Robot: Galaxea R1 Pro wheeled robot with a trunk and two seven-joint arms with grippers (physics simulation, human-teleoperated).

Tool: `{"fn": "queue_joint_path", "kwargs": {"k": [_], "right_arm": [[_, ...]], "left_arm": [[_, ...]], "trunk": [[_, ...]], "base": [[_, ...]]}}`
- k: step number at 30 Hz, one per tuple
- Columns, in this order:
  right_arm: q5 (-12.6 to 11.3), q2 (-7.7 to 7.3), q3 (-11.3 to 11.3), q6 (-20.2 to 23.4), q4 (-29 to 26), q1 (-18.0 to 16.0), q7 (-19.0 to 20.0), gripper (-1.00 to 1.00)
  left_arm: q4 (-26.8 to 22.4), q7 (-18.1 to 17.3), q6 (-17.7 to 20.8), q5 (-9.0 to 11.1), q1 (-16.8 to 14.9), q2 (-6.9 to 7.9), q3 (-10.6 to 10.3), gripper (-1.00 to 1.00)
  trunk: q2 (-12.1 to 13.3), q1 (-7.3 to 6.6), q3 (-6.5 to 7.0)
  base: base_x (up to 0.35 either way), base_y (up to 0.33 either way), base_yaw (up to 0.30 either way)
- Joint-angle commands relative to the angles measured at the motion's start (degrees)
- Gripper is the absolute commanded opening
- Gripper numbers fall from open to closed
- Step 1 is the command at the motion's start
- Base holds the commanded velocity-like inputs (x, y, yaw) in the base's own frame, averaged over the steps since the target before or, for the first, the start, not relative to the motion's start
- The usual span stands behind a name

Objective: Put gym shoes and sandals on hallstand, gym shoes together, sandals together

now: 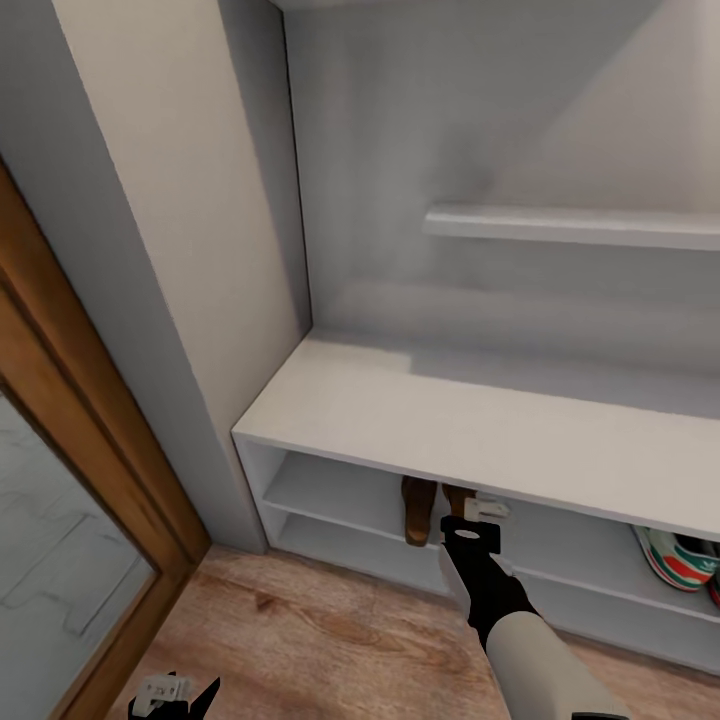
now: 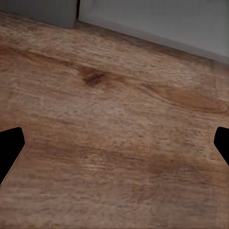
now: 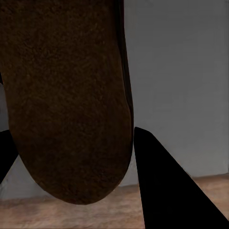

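Observation:
The pale grey hallstand (image 1: 480,420) stands against the wall. On its upper shelf row a brown sandal (image 1: 415,510) lies flat. Right beside it a second sandal (image 1: 457,497) is partly hidden behind my right gripper (image 1: 466,516), which reaches into that shelf. In the right wrist view the sandal's dark sole (image 3: 71,105) sits between the black fingers (image 3: 162,181), so the gripper (image 3: 69,131) is shut on it. A gym shoe (image 1: 680,558) with green stripes lies on the same shelf at the far right. My left gripper (image 1: 175,695) (image 2: 114,138) hangs open over the corridor floor (image 2: 114,95), holding nothing.
A stepped wall shelf (image 1: 570,225) hangs above the bench top. A wood-framed door (image 1: 90,470) with a glass panel stands at the left, next to a grey wall pillar (image 1: 200,300). Bare plank floor (image 1: 320,630) lies in front of the rack.

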Motion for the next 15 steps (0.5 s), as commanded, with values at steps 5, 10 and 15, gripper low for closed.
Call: {"fn": "queue_joint_path", "kwargs": {"k": [5, 10, 15], "right_arm": [[0.2, 0.06, -0.2, 0.35, -0.1, 0.0, -0.06, -1.0], [0.19, 0.06, -0.2, 0.33, -0.1, -0.05, -0.06, -1.0], [0.2, 0.06, -0.2, 0.32, -0.1, -0.01, -0.06, -1.0]], "left_arm": [[0.06, -0.5, -0.01, 0.21, -0.04, -0.02, 0.28, 1.0], [0.06, -0.5, -0.02, 0.21, -0.04, -0.02, 0.28, 1.0], [0.06, -0.5, -0.05, 0.22, -0.04, -0.02, 0.28, 1.0]], "trunk": [[-0.02, 0.01, -0.05], [-0.02, 0.01, -0.05], [-0.02, 0.01, -0.05]], "base": [[0.159, 0.0, 0.0], [0.031, 0.0, 0.0], [0.072, -0.023, 0.0]]}}
